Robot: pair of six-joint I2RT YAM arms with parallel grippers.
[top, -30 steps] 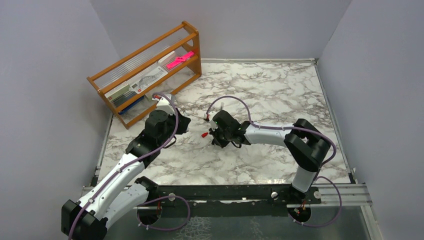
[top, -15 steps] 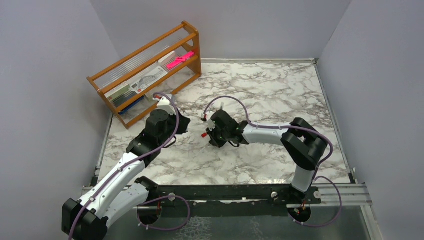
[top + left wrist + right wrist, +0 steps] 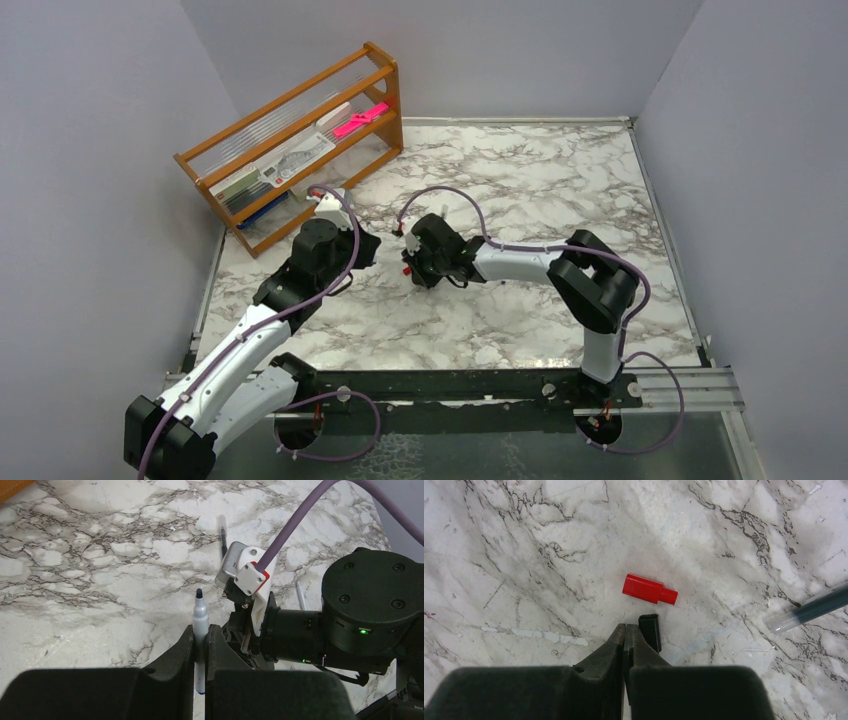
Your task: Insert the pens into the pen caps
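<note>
Black fingers of the left gripper (image 3: 201,634) are clamping a white-barrelled pen (image 3: 199,615). The pen is standing roughly upright in the left wrist view, its dark tip sticking out above the fingertips and its lower end showing below them.

The right gripper (image 3: 625,632) is pointing down at the marble table (image 3: 540,170) with its jaws pressed together. A black cap (image 3: 650,628) is lying on the marble right against the outer side of one fingertip. I cannot tell whether it is pinched or just touching. A red cap (image 3: 649,590) is lying on its side just beyond the fingertips, clear of them and near the black cap. A clear-barrelled pen (image 3: 809,611) with a dark core is lying on the table off to the right edge of the right wrist view, well apart from both caps.

From above, the two grippers are sitting near each other at mid-table, not touching, with the right arm's wrist (image 3: 370,610) filling the right side of the left wrist view. Past it, a thin clear pen (image 3: 300,595) is lying on the marble, and farther out a dark pen (image 3: 221,527) is lying flat.

At the far left corner a wooden rack (image 3: 396,105) is standing by the wall, with a flat pink object (image 3: 360,119) resting in it.
</note>
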